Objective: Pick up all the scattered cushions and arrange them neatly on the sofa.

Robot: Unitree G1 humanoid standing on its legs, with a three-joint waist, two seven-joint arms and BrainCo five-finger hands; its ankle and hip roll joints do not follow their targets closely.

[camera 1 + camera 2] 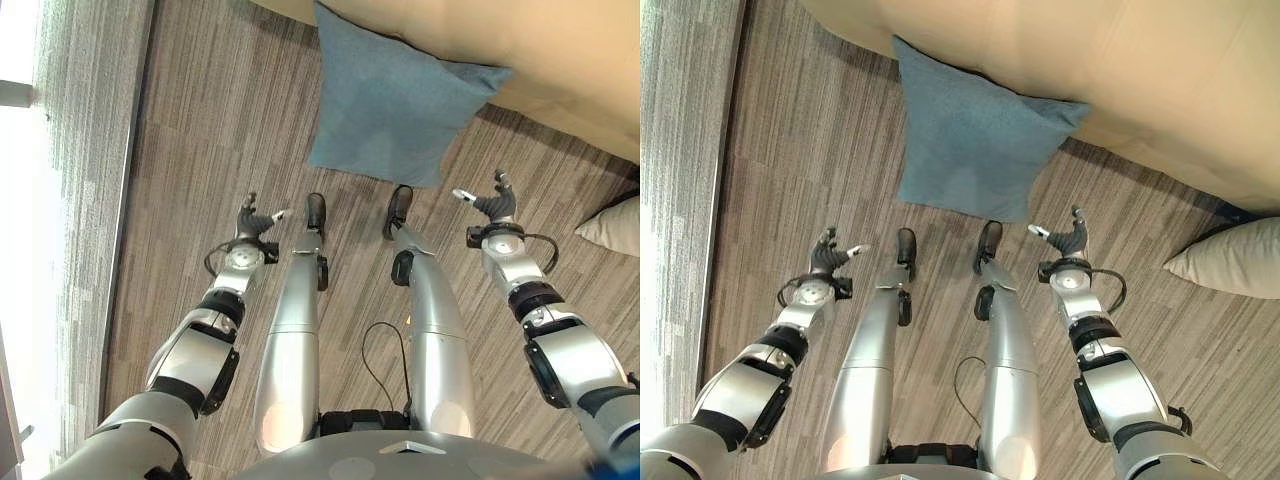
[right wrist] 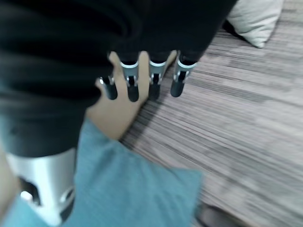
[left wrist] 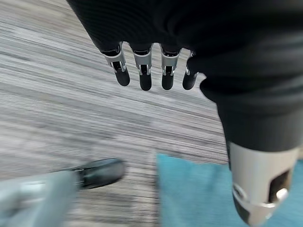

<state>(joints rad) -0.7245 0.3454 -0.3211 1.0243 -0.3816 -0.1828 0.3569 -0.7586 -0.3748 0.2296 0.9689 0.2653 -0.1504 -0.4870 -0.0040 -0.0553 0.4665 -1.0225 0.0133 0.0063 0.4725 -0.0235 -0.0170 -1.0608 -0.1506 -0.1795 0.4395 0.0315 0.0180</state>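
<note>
A blue cushion lies on the striped floor, its far edge up against the beige sofa. A cream cushion rests on the floor at the right, near the sofa's front. My left hand hovers over the floor, short of the blue cushion's near left corner, fingers relaxed and empty. My right hand is held just right of the cushion's near right corner, also open and empty. The left wrist view has straight fingers above the striped floor. Past the right hand's fingers lie both the blue cushion and the cream cushion.
A paler grey floor strip runs along the left side, with a bright white edge beyond it. Striped floor spreads between that strip and the blue cushion.
</note>
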